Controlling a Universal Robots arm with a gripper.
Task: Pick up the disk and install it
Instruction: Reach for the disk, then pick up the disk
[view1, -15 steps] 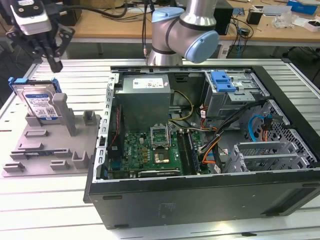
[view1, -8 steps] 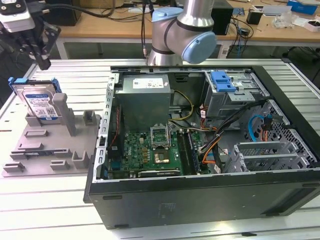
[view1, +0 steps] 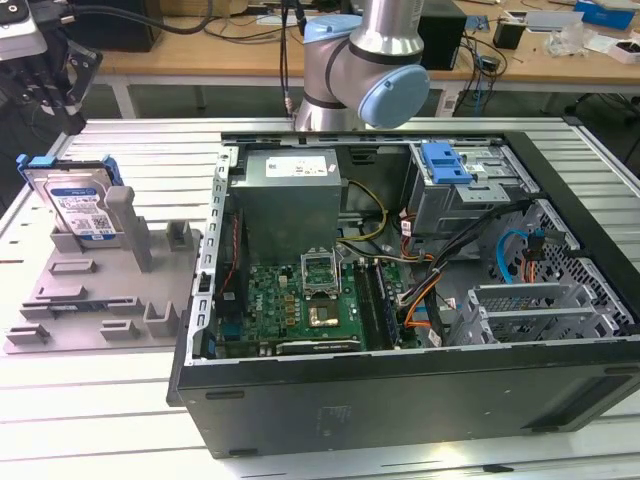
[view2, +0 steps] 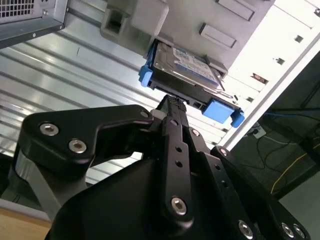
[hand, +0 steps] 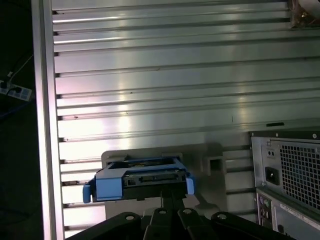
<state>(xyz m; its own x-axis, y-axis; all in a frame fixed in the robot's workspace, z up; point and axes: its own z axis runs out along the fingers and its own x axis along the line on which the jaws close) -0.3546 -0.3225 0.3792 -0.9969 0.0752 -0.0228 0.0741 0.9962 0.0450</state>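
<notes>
Disk (view1: 80, 205) stands on edge in grey fixture plate (view1: 95, 300); pincer (view2: 172, 102) hovers above it, apparently clear, shut; risk: off-centre descent could clip blue carrier rail (view2: 218, 111) or plate's post (view1: 128, 225), tilting disk in its slot.

On my remote feed, the disk (view1: 75, 205) stands propped on the grey fixture plate (view1: 120, 290), at nine o'clock from the open computer case (view1: 400, 400); the arm (view1: 360, 60) is at twelve.
</notes>
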